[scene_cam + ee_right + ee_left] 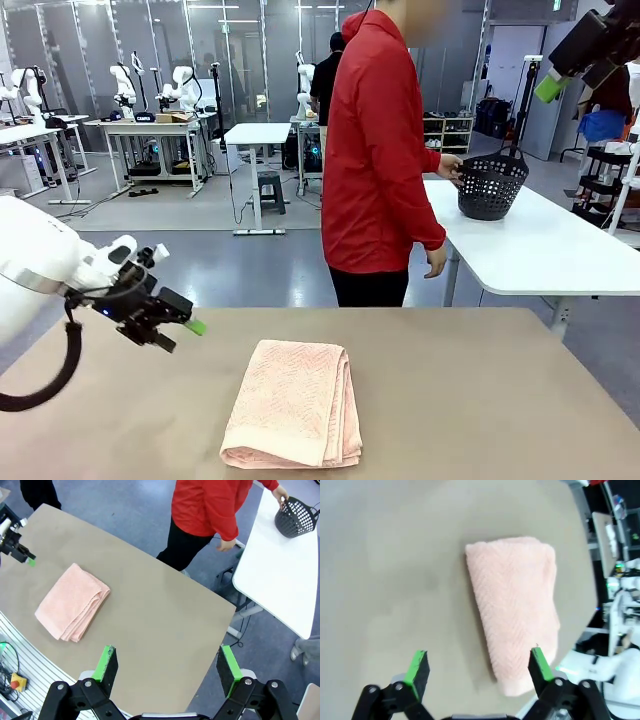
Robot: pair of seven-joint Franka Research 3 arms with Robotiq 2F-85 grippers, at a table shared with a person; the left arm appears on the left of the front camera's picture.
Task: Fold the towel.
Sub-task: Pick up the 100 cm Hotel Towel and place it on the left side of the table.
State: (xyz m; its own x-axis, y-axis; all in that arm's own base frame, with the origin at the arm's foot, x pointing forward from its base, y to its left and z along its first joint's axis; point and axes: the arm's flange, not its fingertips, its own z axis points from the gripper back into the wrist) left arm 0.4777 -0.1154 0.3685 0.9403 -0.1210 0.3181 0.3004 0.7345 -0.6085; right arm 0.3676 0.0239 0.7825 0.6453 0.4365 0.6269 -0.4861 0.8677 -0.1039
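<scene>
The pale pink towel (290,405) lies folded into a thick rectangle on the tan table (480,400), near the front edge. My left gripper (182,334) hovers open to the left of it, a little above the tabletop. In the left wrist view the towel (515,605) lies ahead of the open left gripper (477,662), nothing between its green pads. My right gripper (552,84) is raised high at the upper right. From up there, the right wrist view looks down past the open right gripper (167,665) at the towel (72,602), far below.
A person in a red jacket (375,150) stands beyond the far edge, turned toward a white side table (540,250), one hand on a black basket (490,187). The basket (295,517) also appears in the right wrist view.
</scene>
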